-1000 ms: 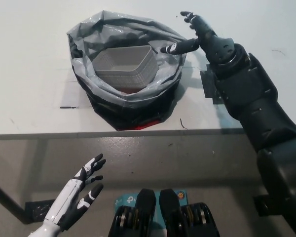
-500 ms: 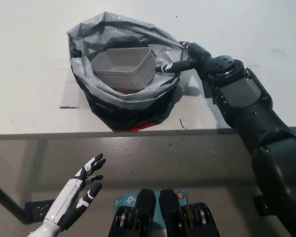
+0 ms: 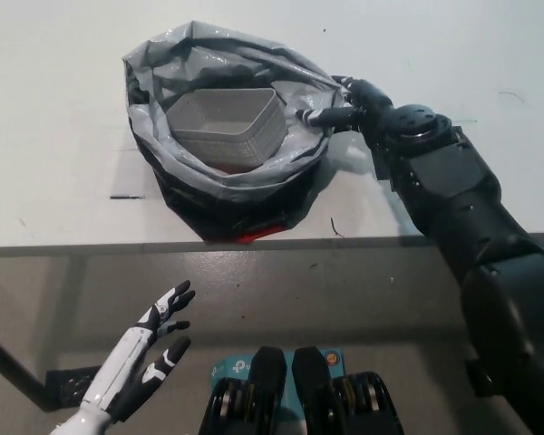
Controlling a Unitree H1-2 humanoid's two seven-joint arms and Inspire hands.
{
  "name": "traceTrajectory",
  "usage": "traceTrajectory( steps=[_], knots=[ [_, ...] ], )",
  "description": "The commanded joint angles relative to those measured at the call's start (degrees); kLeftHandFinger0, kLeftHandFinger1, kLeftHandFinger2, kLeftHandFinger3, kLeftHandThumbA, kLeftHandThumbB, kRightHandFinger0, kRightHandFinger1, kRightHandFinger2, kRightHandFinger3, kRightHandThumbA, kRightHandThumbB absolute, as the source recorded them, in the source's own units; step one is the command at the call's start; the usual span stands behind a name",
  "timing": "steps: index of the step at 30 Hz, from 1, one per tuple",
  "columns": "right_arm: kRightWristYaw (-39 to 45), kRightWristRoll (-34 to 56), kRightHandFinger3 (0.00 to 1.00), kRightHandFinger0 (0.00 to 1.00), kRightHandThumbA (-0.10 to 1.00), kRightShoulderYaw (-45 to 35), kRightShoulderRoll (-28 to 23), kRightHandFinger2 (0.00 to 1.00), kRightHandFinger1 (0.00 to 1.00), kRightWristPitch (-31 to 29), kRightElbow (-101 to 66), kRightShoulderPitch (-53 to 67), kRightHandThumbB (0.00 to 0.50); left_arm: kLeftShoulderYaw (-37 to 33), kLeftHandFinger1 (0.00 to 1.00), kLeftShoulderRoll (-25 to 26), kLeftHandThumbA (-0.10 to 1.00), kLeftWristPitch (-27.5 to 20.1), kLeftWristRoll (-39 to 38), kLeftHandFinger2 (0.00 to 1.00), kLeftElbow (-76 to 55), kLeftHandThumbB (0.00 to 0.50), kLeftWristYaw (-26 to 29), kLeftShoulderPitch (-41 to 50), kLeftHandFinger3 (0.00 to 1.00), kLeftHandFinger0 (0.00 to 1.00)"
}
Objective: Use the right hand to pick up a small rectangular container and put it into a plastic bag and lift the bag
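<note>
A grey and black plastic bag (image 3: 227, 172) stands open on the white table (image 3: 63, 118). Inside it sits a small white rectangular container (image 3: 225, 124), upright and in plain sight. My black right hand (image 3: 349, 104) is at the bag's right rim, with its fingers closed on the grey plastic edge. My white left hand (image 3: 150, 349) rests open at the lower left, below the table's front edge and away from the bag.
The table's front edge (image 3: 91, 246) runs across the middle of the picture, close under the bag. A short dark mark (image 3: 127, 197) lies on the table left of the bag. Bare white tabletop spreads around the bag.
My right hand came down from spread fingers above the bag's right side and closed on the rim. The bag, the container and the left hand stayed put.
</note>
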Motion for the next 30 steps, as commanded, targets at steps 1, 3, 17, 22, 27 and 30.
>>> traceTrajectory(
  steps=[1,3,17,22,27,30],
  knots=[
    [-8.17,8.77,0.59,0.00,0.05,-6.91,1.32,0.33,0.10,-4.09,-0.70,-6.55,0.266,0.49,1.00,0.89,0.91,-1.68,0.65,1.00,-1.76,0.255,0.63,-0.89,1.00,0.89],
    [-7.65,12.10,0.57,0.00,-0.07,-11.15,1.50,0.77,0.32,-4.92,-1.30,-6.57,0.248,0.53,1.00,0.95,0.91,-1.80,0.60,1.00,-1.62,0.255,0.57,-1.10,1.00,0.89],
    [-8.59,21.67,0.53,0.00,-0.10,-24.09,0.48,0.58,0.12,-1.86,0.31,-8.55,0.245,0.66,0.96,0.98,0.86,-1.10,0.13,1.00,-1.66,0.247,0.33,-1.83,1.00,0.86],
    [-8.99,22.44,0.50,0.00,-0.10,-24.27,0.38,0.58,0.11,-0.69,-0.27,-9.31,0.215,0.61,0.95,0.98,0.86,-0.92,0.00,1.00,-1.83,0.243,0.24,-1.92,1.00,0.85],
    [-10.00,23.20,0.43,0.00,-0.10,-23.39,1.18,0.66,0.14,1.19,-3.40,-11.95,0.180,0.63,0.94,0.87,0.85,-0.86,0.26,1.00,-2.11,0.240,0.41,-2.03,1.00,0.84],
    [-9.20,23.03,0.54,0.00,-0.10,-22.07,1.62,0.66,0.15,2.48,-5.81,-13.65,0.165,0.60,0.94,0.95,0.85,-0.69,0.45,1.00,-2.12,0.237,0.38,-2.16,1.00,0.84]
  ],
)
